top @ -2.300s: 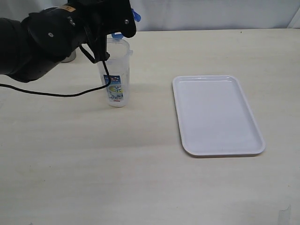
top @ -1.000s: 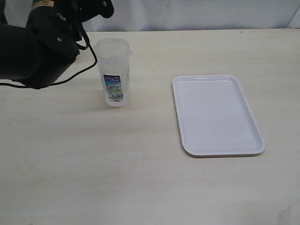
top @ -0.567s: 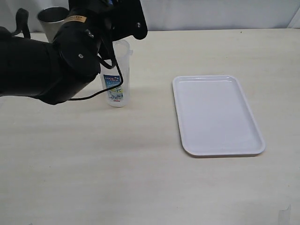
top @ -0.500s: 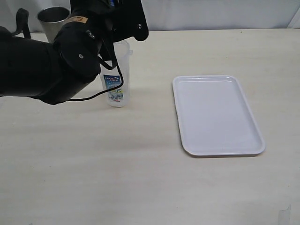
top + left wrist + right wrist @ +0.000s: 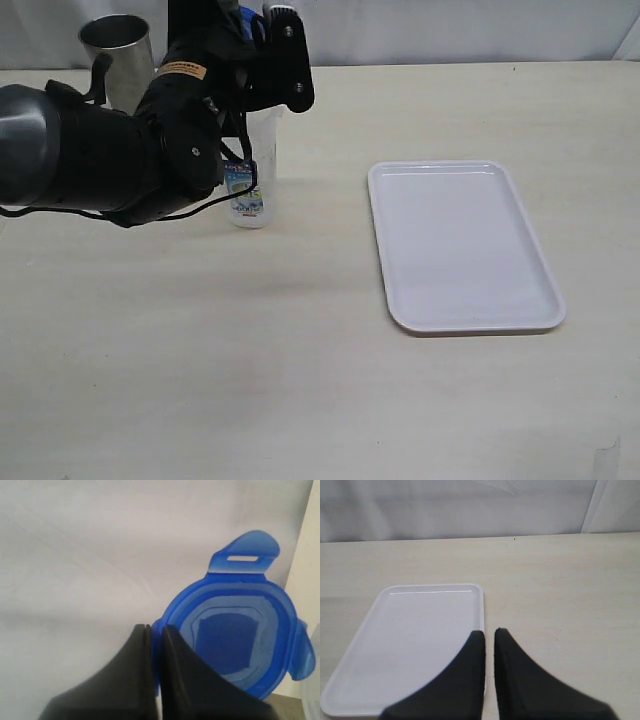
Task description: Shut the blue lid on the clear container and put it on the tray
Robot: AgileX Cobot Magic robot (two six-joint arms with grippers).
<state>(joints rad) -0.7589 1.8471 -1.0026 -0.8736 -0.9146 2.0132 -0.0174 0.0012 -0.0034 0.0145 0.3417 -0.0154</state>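
One pale wood-grain tabletop [image 5: 300, 400] fills the scene, with a white curtain [image 5: 450, 30] behind its far edge. The clear container [image 5: 264, 150] stands upright near the far left corner, beside a steel cup [image 5: 115, 45]. Close to its mouth, the left gripper [image 5: 152, 630] pinches the blue lid [image 5: 240, 630] by its rim. The tray [image 5: 462, 245] lies toward the right edge. The right gripper [image 5: 489, 632] faces it, jaws nearly together and empty.

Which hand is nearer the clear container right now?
Left. The left hand, gripping the blue lid, is just above the clear container; the right hand is over by the tray, outside the exterior view.
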